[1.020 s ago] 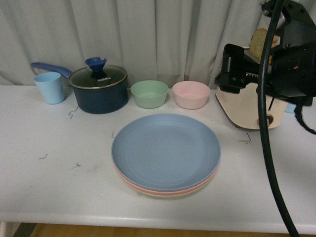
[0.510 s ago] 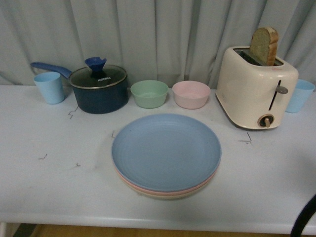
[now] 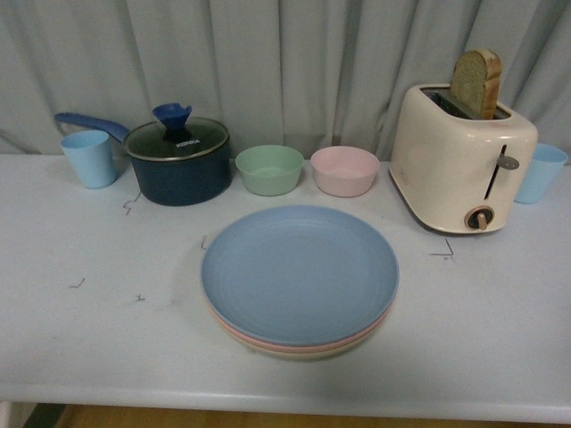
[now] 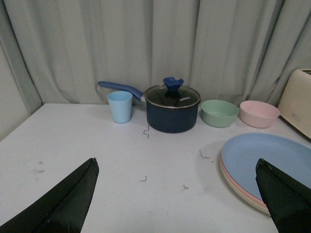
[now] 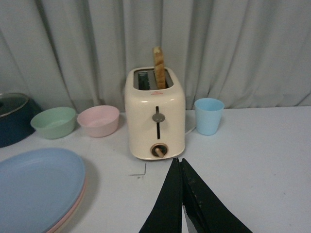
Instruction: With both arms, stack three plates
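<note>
- The three plates sit in one stack at the centre of the front view, toward the lower half of the frame, on the white table (image 3: 80, 348).
- The blue plate (image 3: 299, 272) lies on top; the pink plate (image 3: 234, 334) shows as a thin rim beneath it, and the beige plate (image 3: 308, 354) is a sliver at the very bottom.
- No arm appears in the front view.
- In the left wrist view, the left gripper (image 4: 177, 196) has its two dark fingers spread far apart at the lower corners, with nothing between them; the stack lies at the right edge of that frame.
- In the right wrist view, the right gripper (image 5: 181, 204) has its fingers pressed together at the bottom centre, holding nothing; the stack lies at the lower left.
- Behind the stack, across the upper part of the front view, stand a light blue cup (image 3: 89, 158), a dark blue lidded pot (image 3: 177, 165), a green bowl (image 3: 269, 169), a pink bowl (image 3: 345, 170) and a cream toaster (image 3: 459, 160) with a bread slice (image 3: 475, 82) upright in its slot.
- A second blue cup (image 3: 540, 173) stands at the right edge.
</note>
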